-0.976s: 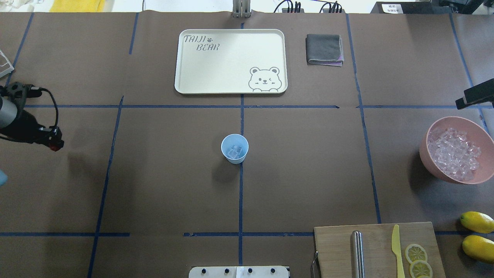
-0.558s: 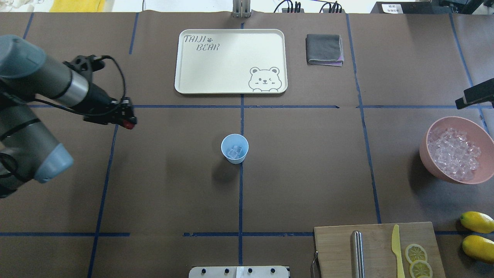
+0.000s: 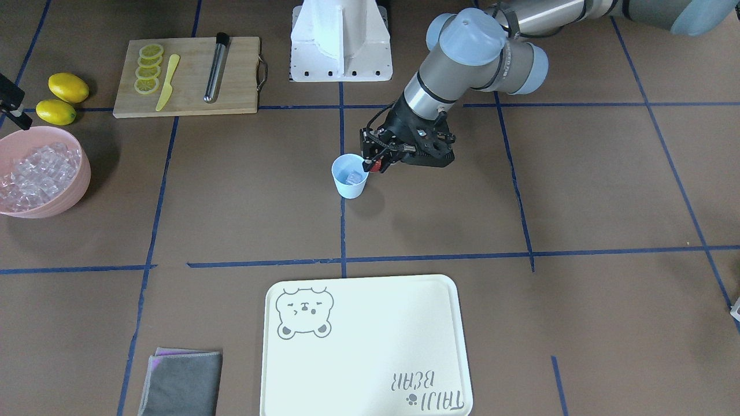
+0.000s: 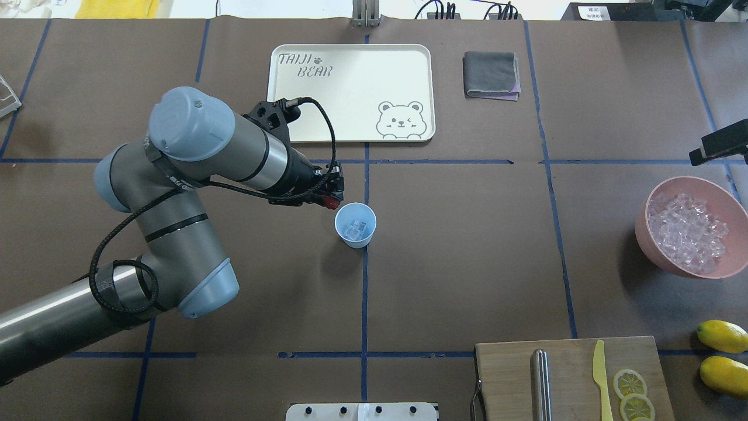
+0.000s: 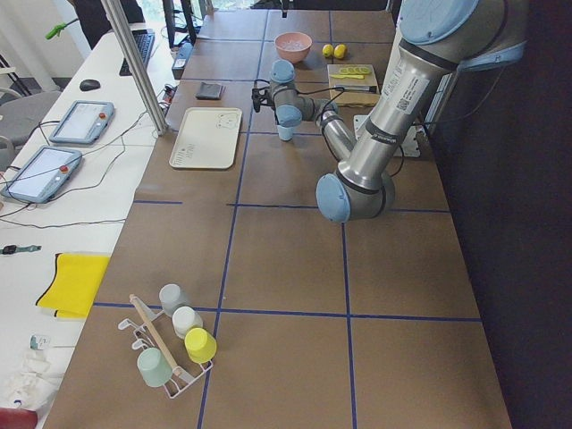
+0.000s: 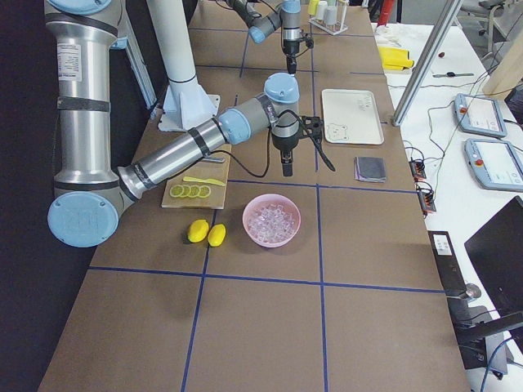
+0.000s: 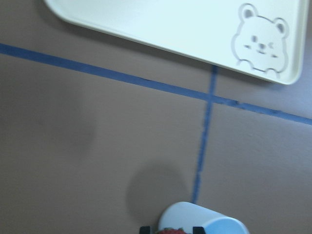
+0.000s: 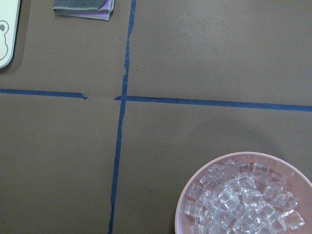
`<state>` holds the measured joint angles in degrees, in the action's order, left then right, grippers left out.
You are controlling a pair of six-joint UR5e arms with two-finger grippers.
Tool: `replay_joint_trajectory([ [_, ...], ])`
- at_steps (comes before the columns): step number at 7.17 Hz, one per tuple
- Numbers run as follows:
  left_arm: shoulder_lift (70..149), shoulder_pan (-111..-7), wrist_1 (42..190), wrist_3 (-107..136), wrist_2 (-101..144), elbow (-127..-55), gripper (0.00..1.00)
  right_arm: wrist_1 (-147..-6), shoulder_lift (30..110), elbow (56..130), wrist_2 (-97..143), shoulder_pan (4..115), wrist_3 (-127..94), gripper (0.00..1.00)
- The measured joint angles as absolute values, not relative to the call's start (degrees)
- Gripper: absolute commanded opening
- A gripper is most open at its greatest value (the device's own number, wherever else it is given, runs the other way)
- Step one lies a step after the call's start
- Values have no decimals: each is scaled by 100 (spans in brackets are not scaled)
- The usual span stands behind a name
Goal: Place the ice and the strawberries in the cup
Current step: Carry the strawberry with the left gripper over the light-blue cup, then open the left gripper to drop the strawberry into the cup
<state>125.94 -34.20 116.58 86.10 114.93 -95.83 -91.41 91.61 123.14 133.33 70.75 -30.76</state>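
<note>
The pale blue cup [image 4: 363, 214] stands at the table's middle with a few ice cubes [image 4: 355, 230] inside. My left gripper [image 4: 332, 201] is shut on a small red strawberry [image 4: 333, 204] and holds it just beside the cup's rim, on its far left side. In the front view the strawberry [image 3: 376, 166] touches or nearly touches the cup [image 3: 349, 184]. The left wrist view shows the cup [image 7: 204, 223] and the strawberry [image 7: 170, 230] at the bottom edge. My right gripper [image 4: 717, 146] shows only as a black piece above the pink bowl; I cannot tell if it is open.
A pink bowl [image 4: 655, 250] full of ice stands at the right edge. A cream tray [image 4: 350, 131] and a folded grey cloth [image 4: 491, 75] lie at the back. A cutting board [image 4: 508, 374] with a knife, a rod and lemon slices, and two lemons [image 4: 723, 356], sit at front right.
My left arm has swung in from the table's left edge to the cup, carrying the strawberry. The cup, the bowl and the right arm have not moved.
</note>
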Motion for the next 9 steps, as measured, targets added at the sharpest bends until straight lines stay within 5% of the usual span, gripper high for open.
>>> replay_joint_trajectory([
  [4, 12899, -3051, 11714, 8675, 10934, -9296, 42, -9141, 9151, 12337, 13339, 7075, -3104, 100],
  [5, 12892, -3042, 11715, 8670, 10922, -9293, 67, -9141, 9150, 12352, 13341, 7075, -3108, 100],
  [6, 12885, -3042, 11714, 8665, 10918, -9302, 78, -9141, 9150, 12355, 13341, 7075, -3110, 100],
  [9, 12871, -3041, 11702, 8658, 10910, -9324, 81, -9141, 9152, 12364, 13350, 7075, -3111, 100],
])
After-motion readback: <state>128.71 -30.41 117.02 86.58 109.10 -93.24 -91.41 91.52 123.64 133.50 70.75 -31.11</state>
